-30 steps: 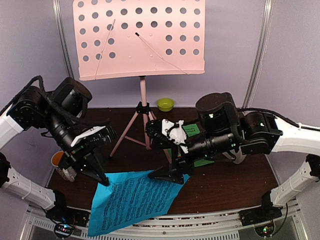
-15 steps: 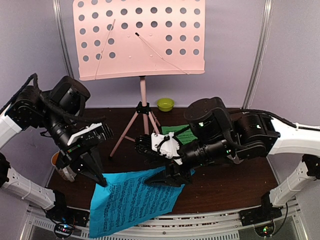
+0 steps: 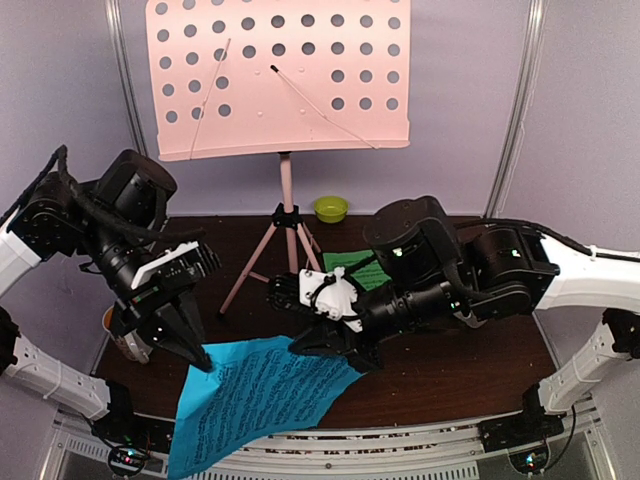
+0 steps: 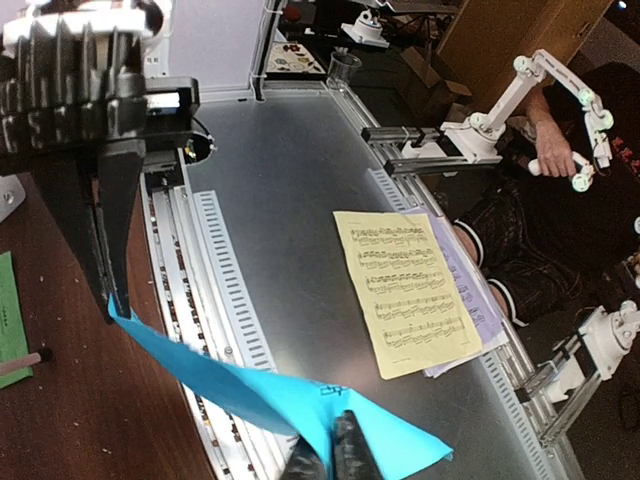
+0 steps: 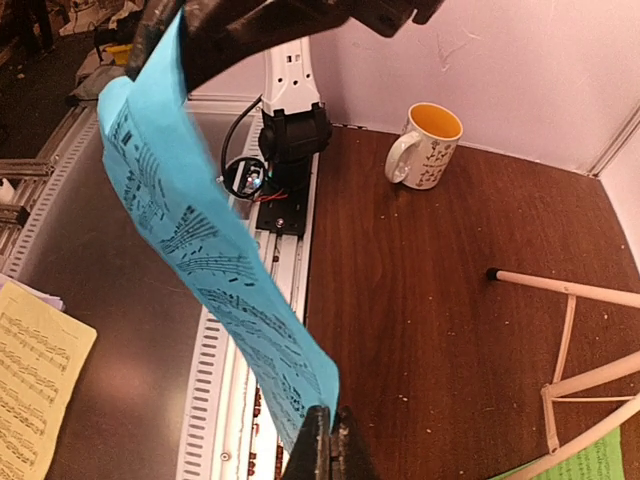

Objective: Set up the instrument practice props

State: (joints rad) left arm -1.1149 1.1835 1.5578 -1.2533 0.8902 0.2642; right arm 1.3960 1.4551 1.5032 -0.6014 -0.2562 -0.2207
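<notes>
- Two grippers both pinch the same blue sheet (image 3: 250, 400), one at each upper corner.
- Left gripper (image 3: 205, 362): jaws closed tight on the sheet's left corner; the left wrist view shows its fingertips (image 4: 325, 460) clamped on the paper edge.
- Right gripper (image 3: 348, 360): jaws closed tight on the right corner; in the right wrist view its tips (image 5: 325, 440) meet on the paper.
- Blue sheet is lifted off the table (image 3: 450, 360) and sags between the two grippers; its lower part hangs past the near table edge.
- Pink music stand (image 3: 260, 135) stands upright at the back of the table, tripod legs spread, nothing on its desk.
- Green sheet (image 3: 360, 265) lies flat on the table by the stand's legs, partly hidden by the right arm.
- Mug (image 5: 425, 150) stands at the table's left side.
- Small green bowl (image 3: 330, 208) sits behind the stand's legs.
- Yellow sheet (image 4: 405, 295) lies on the metal surface beyond the table.
</notes>
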